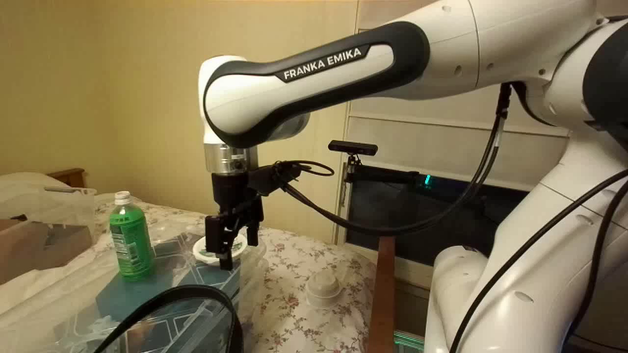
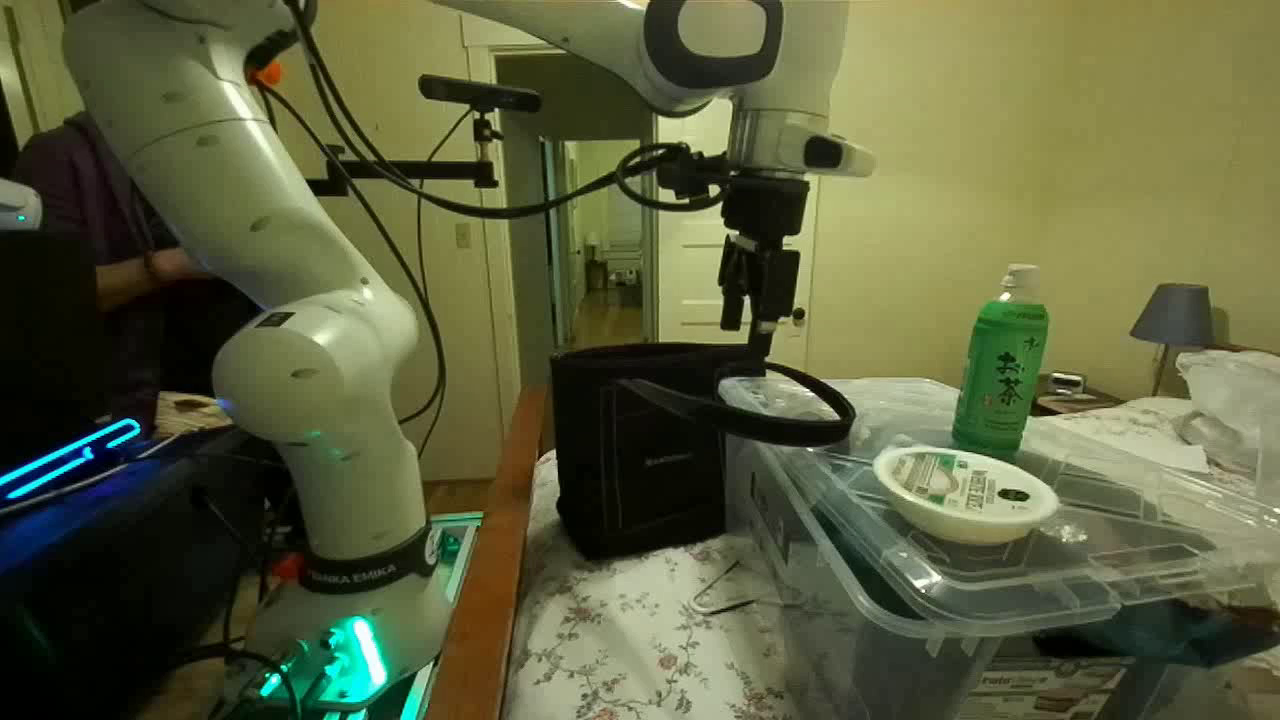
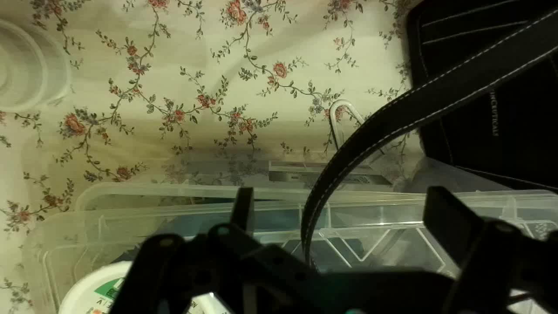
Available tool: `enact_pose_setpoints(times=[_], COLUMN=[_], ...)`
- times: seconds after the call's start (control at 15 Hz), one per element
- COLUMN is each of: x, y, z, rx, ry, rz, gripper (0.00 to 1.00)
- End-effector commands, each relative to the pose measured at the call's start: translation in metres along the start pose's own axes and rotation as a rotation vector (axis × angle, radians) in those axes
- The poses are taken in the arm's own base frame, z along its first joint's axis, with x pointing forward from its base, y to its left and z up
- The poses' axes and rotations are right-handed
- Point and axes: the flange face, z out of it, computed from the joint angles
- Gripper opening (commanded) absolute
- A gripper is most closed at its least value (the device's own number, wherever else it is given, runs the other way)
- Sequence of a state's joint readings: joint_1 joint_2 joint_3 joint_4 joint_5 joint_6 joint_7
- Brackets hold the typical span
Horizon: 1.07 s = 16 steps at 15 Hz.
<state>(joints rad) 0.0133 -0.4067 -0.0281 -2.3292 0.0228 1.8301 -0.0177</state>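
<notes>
In both exterior views, the hand (image 1: 239, 251) hangs above the bin (image 1: 113, 296); in an exterior view, the bag (image 2: 640, 480) stands beside the bin. Wrist view: fingers (image 3: 243, 209) apart, strap (image 3: 392, 117) showing between them, apparently ungripped (work barely begun, I judge).

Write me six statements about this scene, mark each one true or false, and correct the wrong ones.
1. The white bowl and the green bottle rest on the clear lid. True.
2. The bottle lies on its side. False: it stands upright.
3. The black bag stands on the floral cloth, beside the clear bin. True.
4. In the wrist view, the bag's strap shows between the fingers of the hand. True.
5. The strap is white. False: it is black.
6. The hand is shut. False: its fingers stand apart.
</notes>
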Motion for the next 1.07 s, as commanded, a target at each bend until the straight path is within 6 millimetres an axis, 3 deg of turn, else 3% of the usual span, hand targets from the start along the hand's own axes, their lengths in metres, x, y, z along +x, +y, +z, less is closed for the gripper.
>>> enact_pose_setpoints(times=[0.0,0.33,0.47,0.73,1.0], x=[0.0,0.0,0.009,0.021,0.006], y=[0.0,0.0,0.026,0.112,0.197], z=[-0.001,0.0,-0.005,-0.004,0.028], rx=[0.0,0.0,0.062,0.126,0.155], ry=[-0.001,-0.001,0.041,0.177,0.166], rz=[0.0,0.0,0.044,0.253,0.428], gripper=[1.0,1.0,1.0,1.0,1.0])
